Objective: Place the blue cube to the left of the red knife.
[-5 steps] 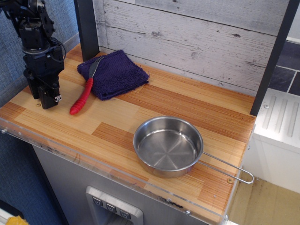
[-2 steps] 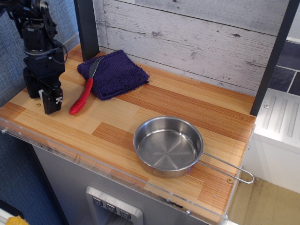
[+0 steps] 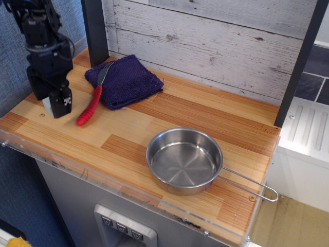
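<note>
The red knife (image 3: 90, 107) lies on the wooden counter, with its grey blade end resting on a purple cloth (image 3: 125, 80). The blue cube (image 3: 47, 106) shows only as a small pale sliver on the counter, left of the knife's handle, between my fingers. My black gripper (image 3: 51, 106) stands upright over the cube at the counter's left end. Its fingers are spread either side of the cube, and the right finger (image 3: 62, 102) hides most of it.
A steel pan (image 3: 184, 160) with a wire handle (image 3: 252, 186) sits at the front right. A dark post (image 3: 95, 31) and a plank wall stand behind the cloth. The counter's front edge has a clear plastic lip (image 3: 103, 177).
The gripper has risen a little and shifted slightly right. Its fingers have spread, and the pale cube now shows between them.
</note>
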You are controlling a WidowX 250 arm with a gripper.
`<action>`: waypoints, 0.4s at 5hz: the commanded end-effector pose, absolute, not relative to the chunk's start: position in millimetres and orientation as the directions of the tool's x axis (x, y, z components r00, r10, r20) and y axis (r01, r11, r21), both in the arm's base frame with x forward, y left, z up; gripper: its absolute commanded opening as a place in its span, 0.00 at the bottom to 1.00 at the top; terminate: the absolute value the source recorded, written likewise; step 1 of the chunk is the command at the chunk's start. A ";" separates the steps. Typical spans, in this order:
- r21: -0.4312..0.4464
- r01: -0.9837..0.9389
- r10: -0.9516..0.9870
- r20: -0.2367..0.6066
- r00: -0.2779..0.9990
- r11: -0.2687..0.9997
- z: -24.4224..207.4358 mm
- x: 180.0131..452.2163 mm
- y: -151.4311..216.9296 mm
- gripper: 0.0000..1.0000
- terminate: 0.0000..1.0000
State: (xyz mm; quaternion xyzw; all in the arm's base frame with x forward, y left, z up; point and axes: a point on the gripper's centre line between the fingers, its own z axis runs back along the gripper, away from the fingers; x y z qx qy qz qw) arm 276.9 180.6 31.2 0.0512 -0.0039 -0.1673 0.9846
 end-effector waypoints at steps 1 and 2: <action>0.235 0.295 -0.327 0.109 0.939 0.926 99.7 282.7 169.1 1.00 0.00; 0.284 0.286 -0.344 0.183 0.921 0.915 125.8 283.1 157.3 1.00 0.00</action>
